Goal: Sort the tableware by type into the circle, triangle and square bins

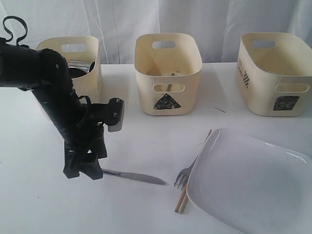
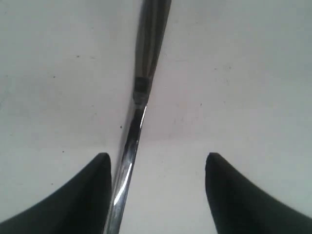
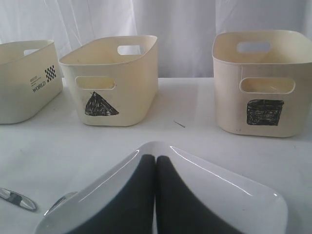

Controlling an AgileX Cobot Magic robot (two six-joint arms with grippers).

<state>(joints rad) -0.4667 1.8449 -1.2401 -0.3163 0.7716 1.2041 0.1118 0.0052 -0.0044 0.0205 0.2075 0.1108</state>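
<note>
The metal knife (image 1: 136,177) lies on the white table, and its handle (image 2: 139,107) runs between the fingers of my left gripper (image 2: 157,157), close to one finger. That gripper (image 1: 83,170) is open and low over the handle end. The fork (image 1: 184,176) and wooden chopsticks (image 1: 183,200) lie against the large white plate (image 1: 248,180). My right gripper (image 3: 156,160) is shut with nothing in it, held well above the table. It is out of the exterior view. The triangle bin (image 1: 168,73) and square bin (image 1: 275,73) stand at the back.
A third cream bin (image 1: 73,63) at the back left holds shiny steel ware (image 1: 80,67); my left arm hides its mark. The right wrist view shows the triangle bin (image 3: 112,83), the square bin (image 3: 263,83) and the knife's tip (image 3: 17,199). A white curtain hangs behind.
</note>
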